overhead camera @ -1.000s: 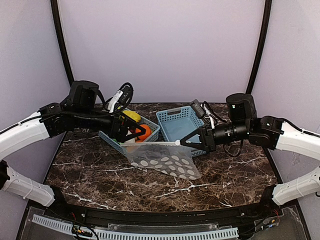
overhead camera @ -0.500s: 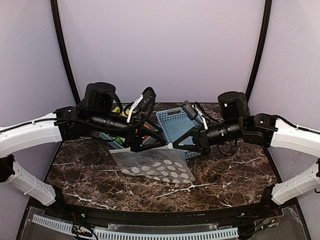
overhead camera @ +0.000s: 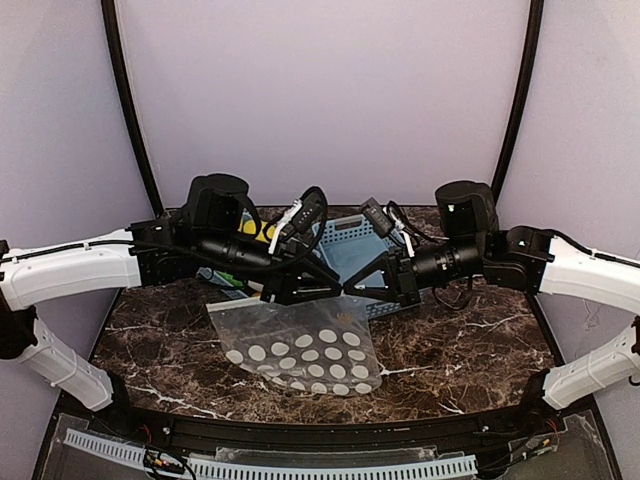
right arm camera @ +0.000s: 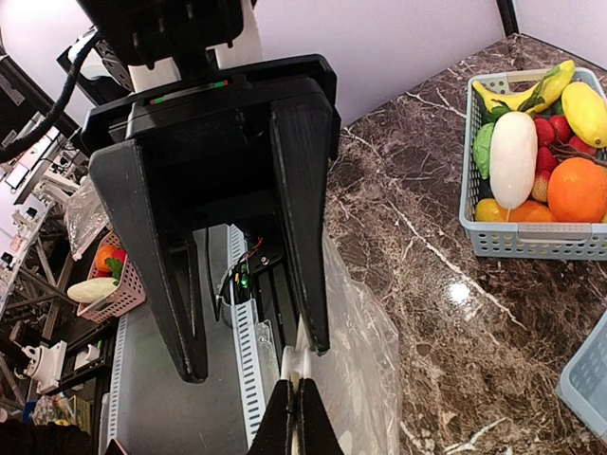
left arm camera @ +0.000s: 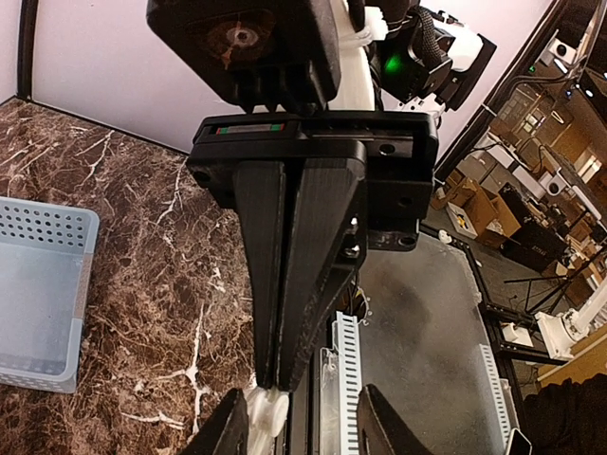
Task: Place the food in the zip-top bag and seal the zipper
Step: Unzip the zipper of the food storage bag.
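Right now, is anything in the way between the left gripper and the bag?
Nothing visible. The left gripper's open fingers flank the zip-top bag's top edge, which the right gripper pinches.

**marbletop_fan:** ok so what's actually sitting on that dark marble surface (overhead camera: pixel 470 350)?

**rigwatcher:** light-blue lattice basket (overhead camera: pixel 349 233) at the back, second basket (right arm camera: pixel 527 230) just left of it. Lilac backdrop (overhead camera: pixel 330 100) behind it, white slotted rail (overhead camera: pixel 300 467) well in front.
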